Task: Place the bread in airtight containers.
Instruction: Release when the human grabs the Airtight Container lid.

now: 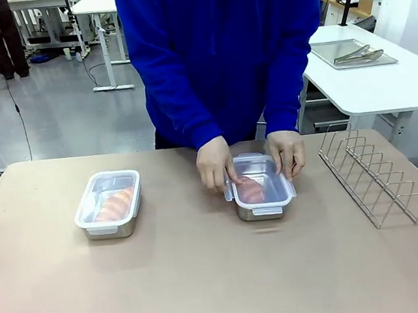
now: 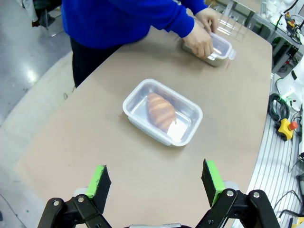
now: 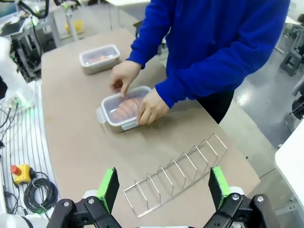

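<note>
Two lidded steel containers on a tan tabletop [image 1: 208, 277], each holding one croissant. The left container [image 1: 109, 204] sits closed under its clear lid, well apart from the person, its croissant [image 1: 116, 204] lying along its length; the left wrist view shows the same container [image 2: 163, 112] and croissant [image 2: 161, 110] from above. The right container [image 1: 259, 186] lies between the person's two hands, one hand [image 1: 214, 164] at the side nearer the middle of the tabletop and the other hand [image 1: 287, 152] at the side toward the wire rack [image 1: 369, 174], both touching the lid over the second croissant [image 1: 251, 191]. The robot's left hand [image 2: 157, 181] hangs above bare tabletop with fingers wide apart, holding nothing. The robot's right hand [image 3: 164, 187] hangs above the rack, fingers likewise apart and unloaded.
</note>
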Robot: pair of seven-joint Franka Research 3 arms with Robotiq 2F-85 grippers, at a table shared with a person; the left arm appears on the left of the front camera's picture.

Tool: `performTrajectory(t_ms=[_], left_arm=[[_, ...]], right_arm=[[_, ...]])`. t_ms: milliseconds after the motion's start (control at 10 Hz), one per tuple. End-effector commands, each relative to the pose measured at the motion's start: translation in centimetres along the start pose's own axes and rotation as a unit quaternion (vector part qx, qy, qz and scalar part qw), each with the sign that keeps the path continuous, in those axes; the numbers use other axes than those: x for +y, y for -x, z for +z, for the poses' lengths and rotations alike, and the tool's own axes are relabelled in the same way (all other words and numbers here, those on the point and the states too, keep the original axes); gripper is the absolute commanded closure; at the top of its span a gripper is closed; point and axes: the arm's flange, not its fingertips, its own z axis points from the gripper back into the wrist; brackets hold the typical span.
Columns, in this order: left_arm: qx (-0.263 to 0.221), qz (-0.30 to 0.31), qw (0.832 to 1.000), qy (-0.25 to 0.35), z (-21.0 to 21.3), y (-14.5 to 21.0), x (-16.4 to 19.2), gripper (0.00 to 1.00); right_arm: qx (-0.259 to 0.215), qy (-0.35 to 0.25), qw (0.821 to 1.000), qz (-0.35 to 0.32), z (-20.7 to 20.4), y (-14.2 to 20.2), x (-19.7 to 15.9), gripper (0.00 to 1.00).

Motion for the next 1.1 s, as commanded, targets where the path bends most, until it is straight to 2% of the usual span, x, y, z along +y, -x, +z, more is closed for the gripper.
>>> performTrajectory(t_ms=[0,1000], left_arm=[[0.004,-0.009,1.000,0.004,0.10,-0.09,-0.14,0.00],[0.004,-0.009,1.000,0.004,0.10,-0.09,-0.14,0.00]], right_arm=[[-0.002,-0.002,1.000,-0.002,0.13,-0.37,-0.05,0.00],[-0.002,-0.002,1.000,-0.002,0.13,-0.37,-0.05,0.00]])
